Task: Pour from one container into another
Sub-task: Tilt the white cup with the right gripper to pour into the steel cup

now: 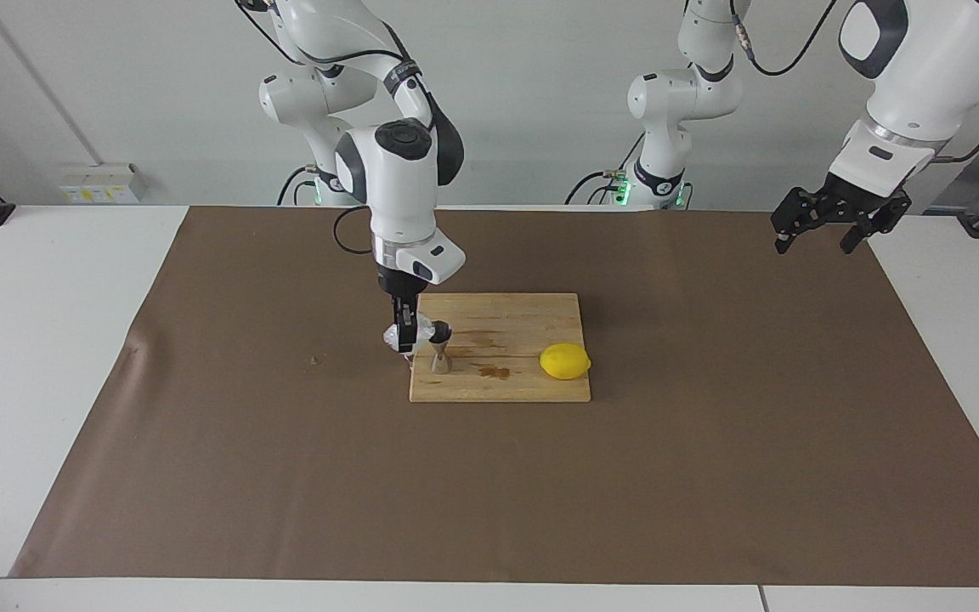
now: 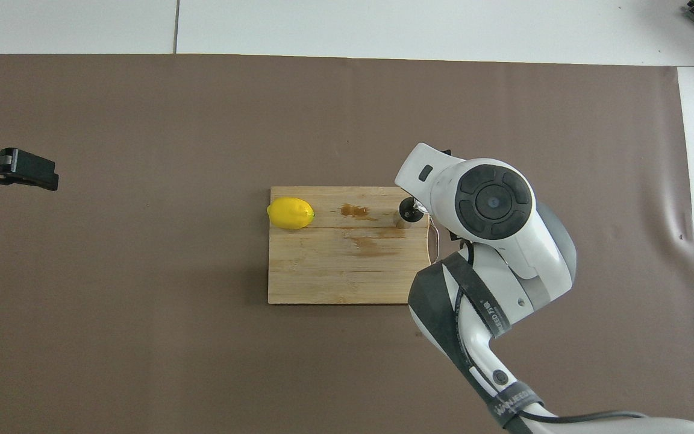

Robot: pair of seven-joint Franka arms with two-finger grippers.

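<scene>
A lemon [image 1: 564,361] sits on the wooden board [image 1: 506,387], well apart from the right gripper [image 1: 405,340], toward the left arm's end; brown stains [image 1: 495,371] mark the wood btwn lemon and jigger [image 1: 439,347]. Board lies on a brown mat [image 1: 710,476]. The right gripper pinches the crinkled whitish cup [image 1: 418,331], tipped w/ its mouth at the jigger's top, at the board's edge. The jigger is steel, hourglass-shaped, upright, just beside the gripper. From overhead the right arm's wrist hides cup and gripper; only the jigger's dark mouth [image 2: 408,210] peeks out. The left gripper [image 1: 824,228] waits w/ fingers spread over the mat's edge.
</scene>
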